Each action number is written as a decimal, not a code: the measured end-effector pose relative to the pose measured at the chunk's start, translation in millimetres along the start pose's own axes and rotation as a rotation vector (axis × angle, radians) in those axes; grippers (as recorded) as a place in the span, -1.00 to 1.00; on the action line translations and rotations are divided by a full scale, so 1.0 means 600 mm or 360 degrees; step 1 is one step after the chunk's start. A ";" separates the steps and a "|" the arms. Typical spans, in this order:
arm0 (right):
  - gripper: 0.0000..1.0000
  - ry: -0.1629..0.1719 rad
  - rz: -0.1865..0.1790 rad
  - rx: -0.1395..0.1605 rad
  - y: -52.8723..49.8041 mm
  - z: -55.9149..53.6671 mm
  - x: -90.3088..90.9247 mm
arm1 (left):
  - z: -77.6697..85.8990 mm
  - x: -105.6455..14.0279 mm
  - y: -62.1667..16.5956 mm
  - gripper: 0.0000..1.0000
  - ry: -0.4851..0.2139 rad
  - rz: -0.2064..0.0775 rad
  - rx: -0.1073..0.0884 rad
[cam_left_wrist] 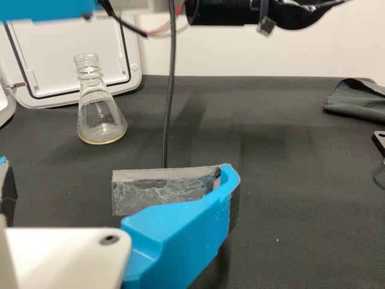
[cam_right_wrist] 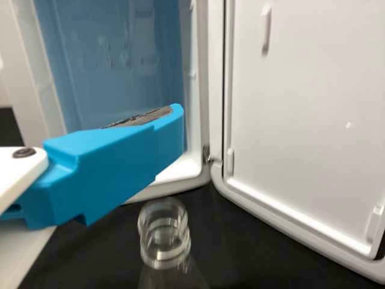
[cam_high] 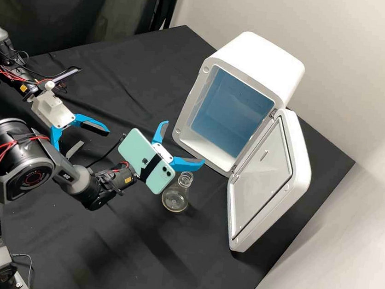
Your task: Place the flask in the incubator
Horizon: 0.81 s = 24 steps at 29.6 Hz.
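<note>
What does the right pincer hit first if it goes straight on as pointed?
Probably the incubator: the right pincer faces its open blue cavity, low near the front rim. The flask stands below that line, so the pincer likely passes over it. Depth is unclear.

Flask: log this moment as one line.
flask upright on bench, ungrasped | right hand open above it | left hand open, away from flask | incubator door open

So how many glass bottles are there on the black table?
1. The clear glass conical flask stands upright on the black bench, before the open white incubator, close by the right gripper. No others seem hidden.
</note>
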 end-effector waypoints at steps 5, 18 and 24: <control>1.00 -0.0035 -0.0041 0.0002 -0.014 0.014 -0.004 | 0.000 0.000 0.000 1.00 0.0000 0.0000 0.0000; 1.00 -0.0073 -0.0068 -0.0015 -0.034 0.040 0.003 | 0.000 0.000 0.000 1.00 0.0000 0.0000 0.0000; 1.00 -0.0109 -0.0015 -0.0029 -0.014 0.060 0.001 | 0.000 0.000 0.000 1.00 0.0000 0.0000 0.0000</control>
